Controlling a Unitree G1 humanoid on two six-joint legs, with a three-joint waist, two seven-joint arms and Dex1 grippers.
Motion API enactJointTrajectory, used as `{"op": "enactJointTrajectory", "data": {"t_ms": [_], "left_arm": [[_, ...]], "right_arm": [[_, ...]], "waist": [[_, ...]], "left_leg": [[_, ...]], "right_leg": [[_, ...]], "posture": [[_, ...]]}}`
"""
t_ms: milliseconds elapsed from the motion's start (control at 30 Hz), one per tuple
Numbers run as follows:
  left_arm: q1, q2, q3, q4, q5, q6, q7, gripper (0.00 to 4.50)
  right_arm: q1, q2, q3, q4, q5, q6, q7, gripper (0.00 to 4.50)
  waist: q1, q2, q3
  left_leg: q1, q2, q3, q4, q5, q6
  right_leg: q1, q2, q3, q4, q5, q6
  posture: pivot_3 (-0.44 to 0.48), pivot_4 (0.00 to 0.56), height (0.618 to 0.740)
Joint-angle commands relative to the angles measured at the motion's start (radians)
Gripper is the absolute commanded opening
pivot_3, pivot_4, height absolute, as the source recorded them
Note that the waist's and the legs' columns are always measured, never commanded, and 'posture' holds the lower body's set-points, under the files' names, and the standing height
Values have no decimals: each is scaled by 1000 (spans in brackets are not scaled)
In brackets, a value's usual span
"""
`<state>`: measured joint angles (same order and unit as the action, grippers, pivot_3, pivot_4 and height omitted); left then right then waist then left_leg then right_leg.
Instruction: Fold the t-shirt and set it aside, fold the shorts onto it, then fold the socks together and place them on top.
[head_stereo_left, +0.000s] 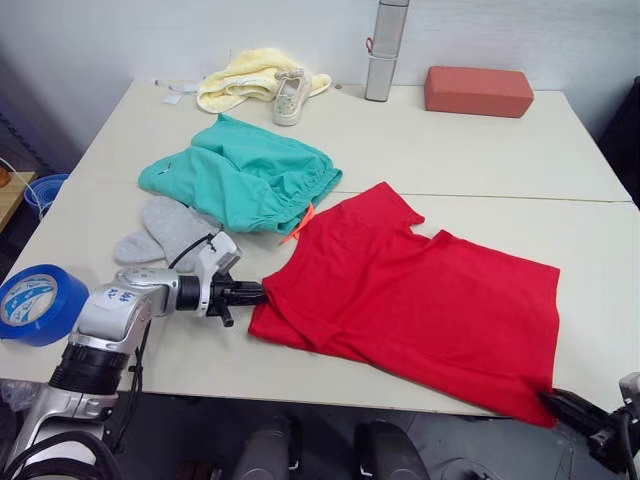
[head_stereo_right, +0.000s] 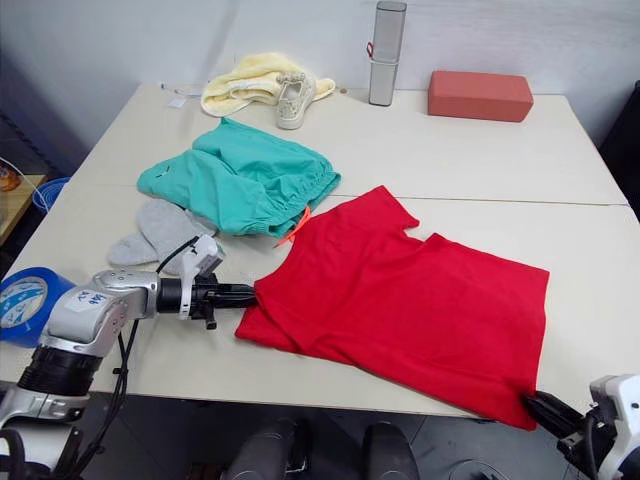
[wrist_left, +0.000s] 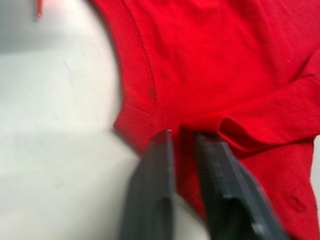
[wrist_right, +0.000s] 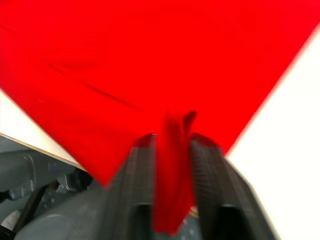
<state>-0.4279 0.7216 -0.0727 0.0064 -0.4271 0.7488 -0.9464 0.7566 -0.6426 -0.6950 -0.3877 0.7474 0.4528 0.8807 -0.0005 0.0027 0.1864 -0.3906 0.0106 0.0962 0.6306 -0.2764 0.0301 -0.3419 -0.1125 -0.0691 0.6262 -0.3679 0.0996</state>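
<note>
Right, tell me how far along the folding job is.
Early. Nothing looks finished: the t-shirt lies spread on the table. In hand: the left gripper pinches its near-left edge and the right gripper its near-right corner, apparently to start the first fold. Left: fold and set it aside, then the shorts, crumpled, and the socks, lying loose beside them.

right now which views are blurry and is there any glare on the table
Left wrist view: soft blur over the t-shirt and the left gripper. Right wrist view: stronger blur, the right gripper smeared, the table washed out to white. Eye views: sharp, evenly lit, no glare on the table, only faint shadows under the shorts.
</note>
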Motion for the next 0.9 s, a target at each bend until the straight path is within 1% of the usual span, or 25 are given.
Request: {"op": "enactJointTrajectory", "data": {"t_ms": [33,133,167,233,267,333,433,467,533,633,767,900], "left_arm": [[36,13,65,-35,19,-165,-29,2183],[87,32,101,-56,26,-381,-124,3138],[97,36,105,-67,18,-411,-153,3489],[104,39,96,-77,35,-532,-204,4129],[104,40,88,-84,37,-564,-228,4459],[92,33,55,-93,56,-648,-274,4484],[72,6,-29,-117,99,-691,-308,4484],[67,-9,-62,-131,118,-697,-306,4484],[55,-61,-113,-148,164,-705,-260,4484],[58,-107,-164,-164,217,-700,-216,4484],[60,-119,-208,-161,261,-702,-205,4484],[47,-116,-231,-129,309,-734,-201,4484]], "right_arm": [[9,12,-106,-31,10,-76,49,2298],[42,-3,-190,-72,35,-122,146,3377],[48,-6,-210,-80,32,-140,170,3738],[44,-8,-233,-83,1,-209,222,4460],[40,-7,-239,-85,-7,-231,236,4500],[18,-9,-226,-93,-33,-288,264,4500],[2,-6,-147,-132,-72,-333,299,4500],[-9,-1,-112,-151,-83,-342,298,4500],[-24,5,-41,-183,-105,-351,293,4500],[-43,16,46,-207,-150,-386,289,4500],[-74,35,118,-220,-189,-431,270,4500],[-68,44,145,-219,-203,-475,274,4500]], "waist": [[0,0,0],[0,0,0],[1,0,0],[1,-2,-1],[1,-2,-1],[3,-3,-2],[4,-3,-2],[3,-3,-2],[3,-4,-2],[3,-4,-2],[-1,-4,-2],[1,-4,-2]], "left_leg": [[0,0,0,0,0,0],[0,0,1,-1,0,0],[0,0,1,-1,0,0],[0,0,1,-1,0,-1],[0,0,1,0,-1,-1],[1,0,1,0,-1,-1],[1,0,1,0,-1,-1],[1,0,1,0,0,-1],[1,0,1,0,0,0],[1,0,1,1,0,0],[1,0,1,2,1,0],[1,0,1,2,1,1]], "right_leg": [[0,0,0,0,0,0],[0,0,0,0,0,0],[0,0,0,0,0,0],[0,1,0,-1,0,0],[1,1,1,-1,0,0],[1,0,1,-2,1,1],[1,0,1,-2,1,1],[1,1,1,-2,1,1],[1,1,1,-1,1,1],[1,1,1,0,1,1],[1,2,1,1,1,2],[2,2,1,1,1,2]], "posture": [[0,150,740],[0,150,740],[0,150,740],[0,150,740],[0,150,740],[0,150,740],[0,150,740],[0,150,740],[0,150,740],[0,150,740],[0,150,740],[0,150,740]]}}
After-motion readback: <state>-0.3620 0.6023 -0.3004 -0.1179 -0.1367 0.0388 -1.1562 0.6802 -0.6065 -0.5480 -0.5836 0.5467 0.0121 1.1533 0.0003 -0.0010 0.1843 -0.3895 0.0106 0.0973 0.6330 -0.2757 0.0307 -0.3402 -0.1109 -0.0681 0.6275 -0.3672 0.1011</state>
